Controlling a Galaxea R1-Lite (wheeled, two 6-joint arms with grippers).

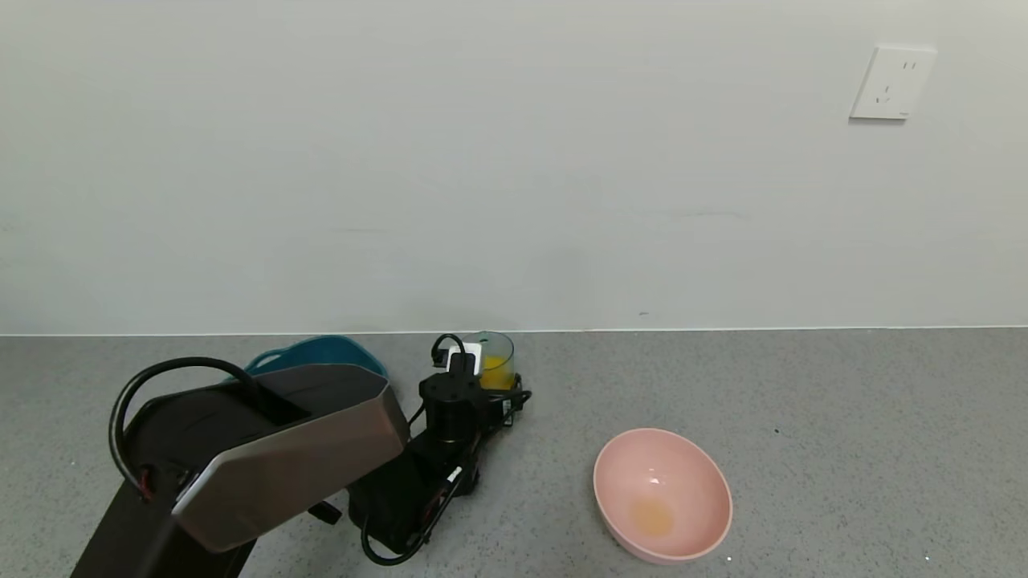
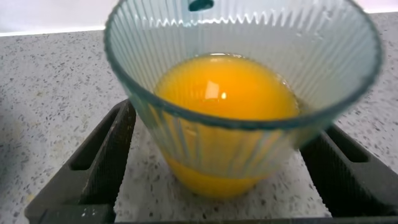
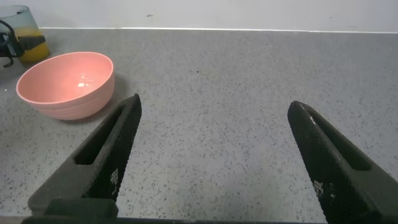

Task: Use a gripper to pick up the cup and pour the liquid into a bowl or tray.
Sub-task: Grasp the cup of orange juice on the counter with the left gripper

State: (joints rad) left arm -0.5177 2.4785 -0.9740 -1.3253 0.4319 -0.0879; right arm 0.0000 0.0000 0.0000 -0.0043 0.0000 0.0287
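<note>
A grey speckled worktop (image 1: pixel 843 417) is running up to a pale wall. Near its back edge, left of the middle, the cup (image 1: pixel 495 360), a clear ribbed tumbler, is standing upright on the surface. The liquid (image 2: pixel 225 88), opaque and orange-yellow, is filling its lower part. The left gripper (image 2: pixel 214 165) is reaching in around the cup, its fingers (image 2: pixel 109 155) spread wide and sitting on either side of the glass, gaps showing between pads and ribs; nothing is being squeezed. Just behind the left arm, at the back edge, a dark teal tub (image 1: pixel 317 354) is partly showing. The pink bowl (image 1: pixel 662 494) is sitting toward the front edge, right of the middle and well apart from the cup, with a faint orange smear in its bottom. The right gripper (image 3: pixel 211 162) is hanging over bare worktop with its fingers held wide apart, holding nothing, the bowl off to one side beyond it
</note>
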